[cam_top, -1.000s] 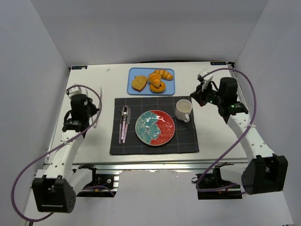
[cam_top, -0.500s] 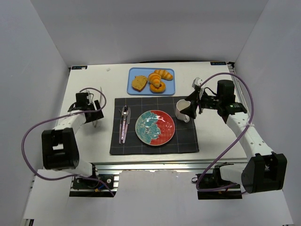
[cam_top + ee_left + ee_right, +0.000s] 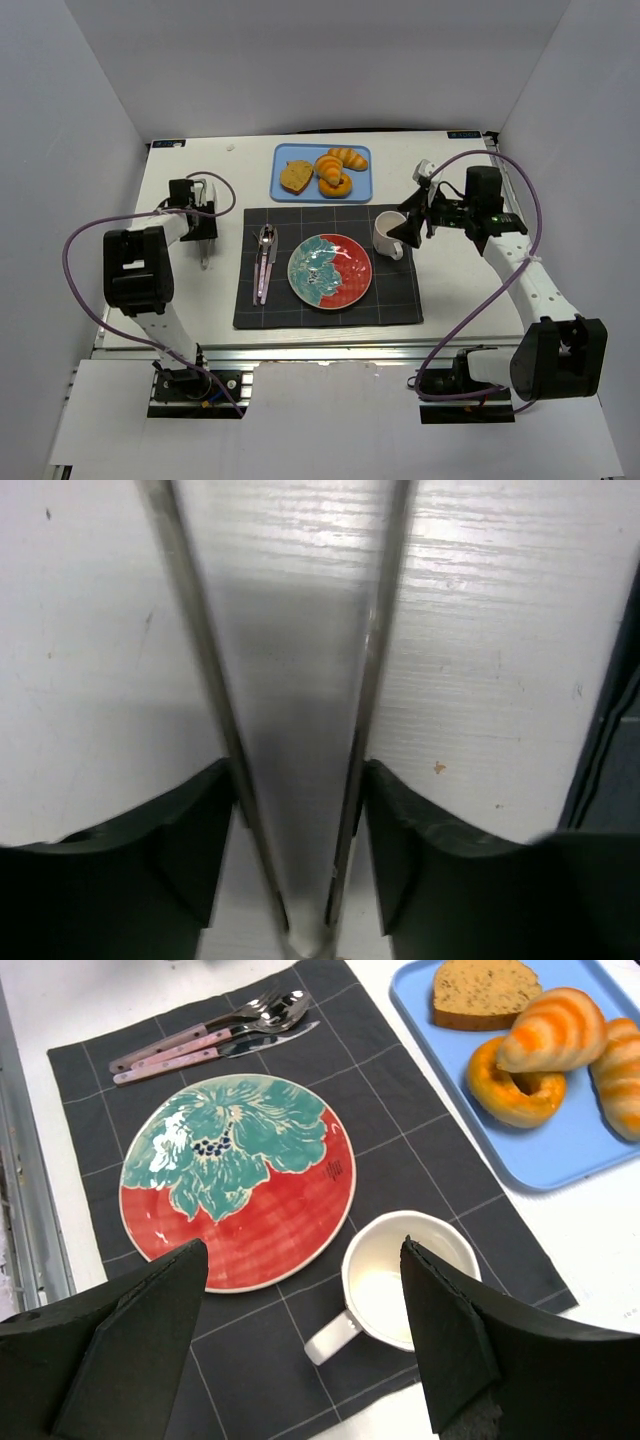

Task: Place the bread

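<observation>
- Where the white table (image 3: 240, 165) meets its far edge, a blue plastic tray (image 3: 363, 185) sits near the middle. The flat golden-brown slice of bread (image 3: 295, 177) lies in the tray's left part.
- A round ring-shaped pastry (image 3: 335, 184) lies just beside the bread, and a curved orange croissant (image 3: 347, 157) lies at the tray's far right.
- A dark grey cloth mat (image 3: 395, 295) covers the middle of the table. Bare white table shows along the left edge and the right edge, with a thin strip between the mat and the tray.
- On the mat are a round red and green plate (image 3: 330, 270), a white mug (image 3: 390, 233) at the far right corner, and pink-handled cutlery (image 3: 263, 262) on the left side.
- The right gripper (image 3: 412, 225) hangs just beside the mug on the right. Its black fingers (image 3: 130, 1360) are wide apart and hold nothing. The bread (image 3: 483, 990) is well apart from them, out toward the far edge.
- The left gripper (image 3: 203, 222) is near the left edge. Its fingers (image 3: 180, 840) press on both sides of thin metal tongs (image 3: 372, 660), whose two arms spread over bare table. The bread is well apart from them, off to the right at the far edge.
</observation>
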Tool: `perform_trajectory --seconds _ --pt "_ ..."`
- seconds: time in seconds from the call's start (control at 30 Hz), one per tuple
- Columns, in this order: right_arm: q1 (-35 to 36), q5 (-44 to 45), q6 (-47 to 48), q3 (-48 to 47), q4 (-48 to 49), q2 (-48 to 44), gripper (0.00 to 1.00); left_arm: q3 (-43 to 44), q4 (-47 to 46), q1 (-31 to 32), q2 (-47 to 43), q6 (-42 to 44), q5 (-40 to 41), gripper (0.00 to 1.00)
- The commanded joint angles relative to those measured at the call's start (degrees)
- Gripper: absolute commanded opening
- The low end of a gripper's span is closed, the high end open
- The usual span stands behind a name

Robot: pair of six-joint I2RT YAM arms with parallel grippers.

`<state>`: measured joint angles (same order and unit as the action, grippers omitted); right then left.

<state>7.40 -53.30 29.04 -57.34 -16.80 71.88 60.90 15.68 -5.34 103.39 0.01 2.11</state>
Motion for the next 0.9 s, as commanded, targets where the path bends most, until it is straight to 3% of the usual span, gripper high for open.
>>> perform_trajectory --seconds 0.0,0.07,0.13,0.27,0.4,0.53,0.6,0.7,0.87 --pt "-1.7 -0.6 0.6 -2.7 -0.1 -0.5 0.82 0.5 2.2 -1.0 1.2 2.8 -1.7 0.59" --pt "-2.7 -0.7 0.3 -2.8 0.4 -0.4 0.82 -0.9 2.7 -1.3 0.8 2.9 -2.0 0.49" --pt "-3.3 -0.9 0.2 -3.0 0.6 -0.1 0.82 -1.9 2.8 -1.4 0.0 2.7 -1.9 0.29" --pt "-4.5 -1.8 0.0 -3.9 0.9 1.2 0.82 -3.3 3.0 -1.4 -4.6 -0.8 -2.0 0.18" --pt "-5.0 -2.2 -0.2 -4.9 1.1 1.8 0.82 -1.2 1.8 -1.3 -13.8 -9.0 -10.7 0.20" --pt "-5.6 -2.3 -0.8 -5.1 2.1 2.0 0.82 -0.3 -2.4 1.5 -18.8 -20.4 -19.0 0.38" --pt "-5.9 -2.6 -1.0 -4.8 2.4 2.0 0.82 -0.6 -4.1 3.1 -19.3 -26.4 -20.6 0.45" --pt "-6.3 -3.1 -1.3 -4.1 2.8 1.8 0.82 -0.4 -5.8 7.4 -18.3 -30.9 -22.6 0.47" --pt "-6.8 -3.8 -1.5 -3.0 3.5 1.0 0.82 4.2 -5.1 11.0 -13.9 -32.5 -22.7 0.49"
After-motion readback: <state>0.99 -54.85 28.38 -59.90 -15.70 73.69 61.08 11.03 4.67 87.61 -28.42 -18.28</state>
